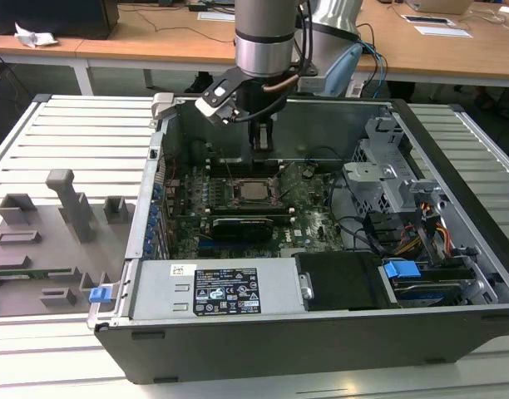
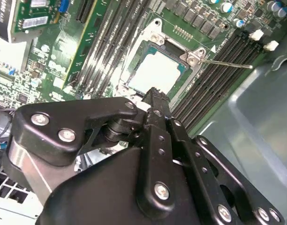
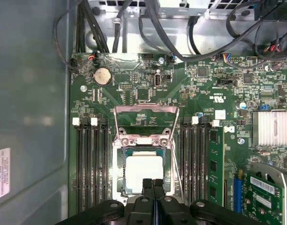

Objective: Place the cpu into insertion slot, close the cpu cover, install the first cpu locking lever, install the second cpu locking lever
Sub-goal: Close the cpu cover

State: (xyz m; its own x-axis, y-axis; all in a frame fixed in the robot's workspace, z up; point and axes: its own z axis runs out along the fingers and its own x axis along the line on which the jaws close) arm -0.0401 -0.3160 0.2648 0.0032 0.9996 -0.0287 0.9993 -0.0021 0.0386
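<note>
Pale silver-grey flat square cpu (image 1: 254,190) sits in the black-framed square insertion slot (image 1: 235,196) on the green circuit board (image 1: 308,204). We see this in the exterior view, inside an open dark grey computer case (image 1: 279,353) on a pale slatted worktop (image 1: 80,133). The arm's black gripper (image 1: 263,147) hangs just above the slot. In the second wrist view we find the fingers (image 2: 155,108) pressed together, gripping nothing, tips over the edge of the cpu (image 2: 157,72). We cannot tell whether they touch it. A thin metal lever (image 2: 225,63) juts out beside the slot. In the first wrist view the thin silver-grey cpu cover (image 3: 146,109) stands swung open beyond the cpu (image 3: 143,171).
</note>
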